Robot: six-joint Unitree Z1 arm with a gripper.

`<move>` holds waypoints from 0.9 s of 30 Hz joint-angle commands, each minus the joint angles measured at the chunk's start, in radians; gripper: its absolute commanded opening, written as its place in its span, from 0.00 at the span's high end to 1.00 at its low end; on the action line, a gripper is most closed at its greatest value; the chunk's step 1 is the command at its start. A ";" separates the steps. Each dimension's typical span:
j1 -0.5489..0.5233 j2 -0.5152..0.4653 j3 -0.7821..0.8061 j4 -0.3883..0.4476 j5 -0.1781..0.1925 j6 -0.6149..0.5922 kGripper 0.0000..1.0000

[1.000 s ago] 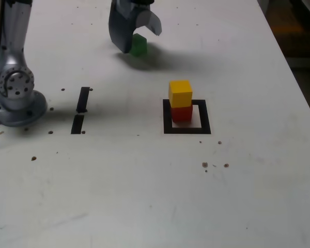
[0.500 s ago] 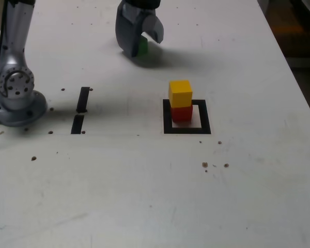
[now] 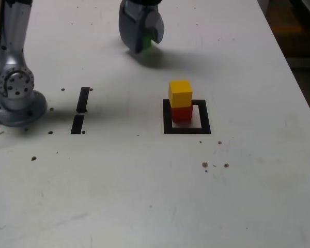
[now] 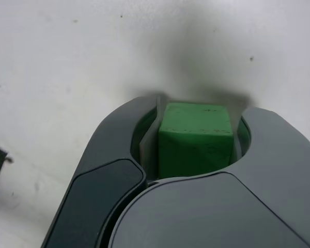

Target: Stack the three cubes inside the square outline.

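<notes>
In the upper middle of the exterior view the hand (image 3: 143, 41) is hanging just above the white surface (image 3: 144, 181) with its two dark grey jaws pointing down. The green cube (image 3: 146, 42) is sitting between those jaws, only a sliver of it peeking out on the side facing the exterior view's right. The wrist view is showing the same block (image 4: 195, 139) much closer: it is filling the gap between the curved jaws, both of which are pressing against its sides, so the hand is clenching around the green cube. From these pictures I cannot tell whether the cube is resting on the surface or lifted just clear of it; a soft shadow is lying below and beside it.

Right of centre in the exterior view, the square outline (image 3: 186, 129) of black tape is lying flat on the surface. The red cube (image 3: 182, 113) is standing inside it, toward the frame's left part and upper part, and the yellow cube (image 3: 180, 93) is sitting squarely on top of the red one, forming a two-block stack. The green cube and the hand are well apart from this stack, up and to the exterior view's left of it.

At the left edge of the exterior view the arm's silver base (image 3: 13, 95) is standing on the surface. Near it two short black tape strips (image 3: 80, 109) are lying one above the other. Small dark specks are dotting the surface.
</notes>
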 commanded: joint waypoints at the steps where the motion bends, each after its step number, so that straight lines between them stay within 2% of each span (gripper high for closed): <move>1: -0.016 -0.044 -0.020 0.050 -0.013 0.017 0.90; 6: -0.112 -0.121 -0.104 0.212 -0.045 0.069 0.90; 12: -0.359 -0.172 -0.245 0.355 -0.068 0.080 0.90; 18: -0.599 -0.172 -0.291 0.380 -0.099 -0.023 0.90; 27: -0.800 -0.132 -0.279 0.365 -0.083 -0.182 0.90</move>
